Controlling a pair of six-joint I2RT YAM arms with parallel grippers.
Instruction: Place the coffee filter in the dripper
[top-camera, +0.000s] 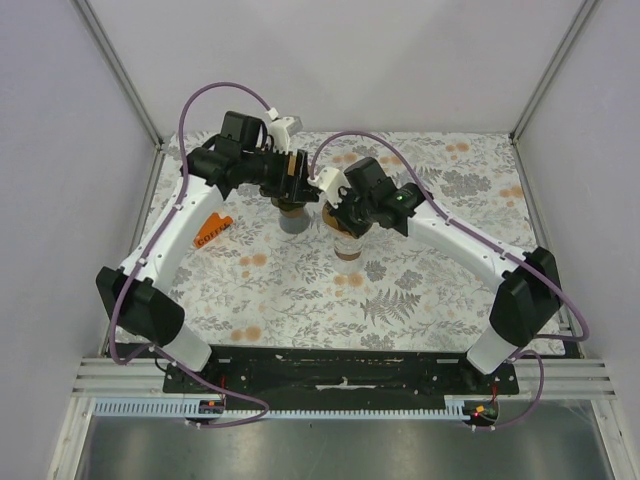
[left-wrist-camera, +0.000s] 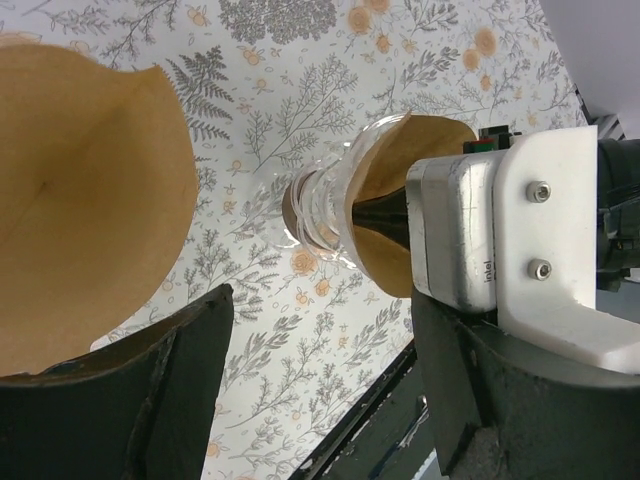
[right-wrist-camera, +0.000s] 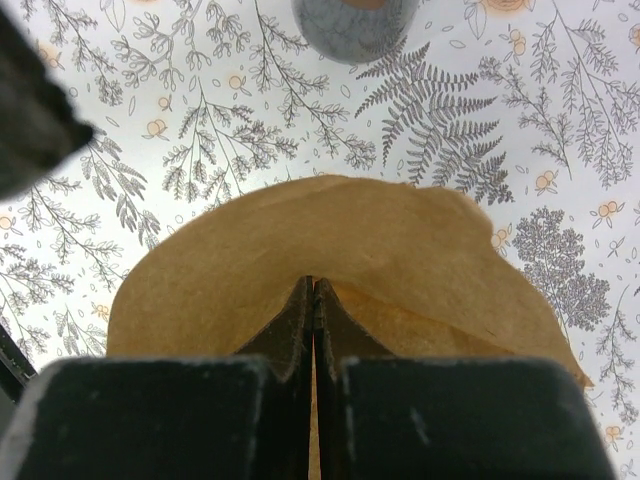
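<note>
Pinched shut on the coffee filter, the right hand holds it at the mouth of the dripper to seat it, while the left hand gapes empty.

**Coffee filter and dripper.** A brown paper coffee filter, spread into a cone and pinched at its rim, is apparently seated in the clear glass dripper mid-tabletop.

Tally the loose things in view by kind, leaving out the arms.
Brown paper filters: 2
Glass dripper: 1
Grey cup: 1
Orange packet: 1
Total: 5
</note>
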